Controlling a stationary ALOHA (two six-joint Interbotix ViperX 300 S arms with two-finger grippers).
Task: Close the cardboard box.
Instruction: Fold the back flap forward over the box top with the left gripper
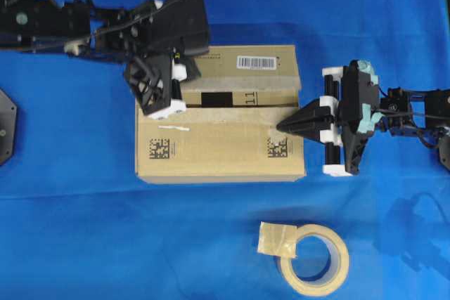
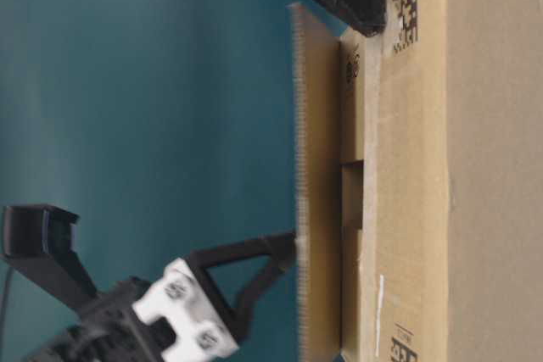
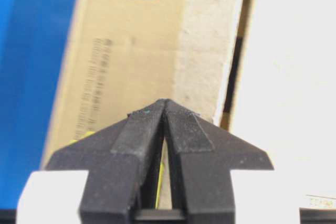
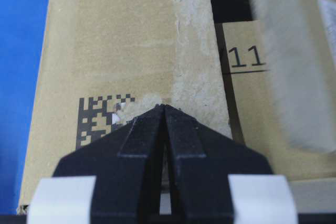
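Two flaps of the cardboard box (image 1: pixel 219 119) matter overhead: the one nearer the tape roll (image 1: pixel 315 259) lies flat, the far one with the barcode label (image 1: pixel 256 62) leaves a dark gap. The left gripper (image 1: pixel 156 90) sits at the box's left end, the right gripper (image 1: pixel 290 124) at its right.

From table level, the far flap (image 2: pixel 310 184) stands raised off the box, with left fingertips (image 2: pixel 284 247) against it; if they slip, it could spring back.

Left wrist view: fingers pinched together, nothing visibly between them.

Right wrist view: tips together, resting on the flat flap beside a square code (image 4: pixel 102 116). Lifting early might free it.
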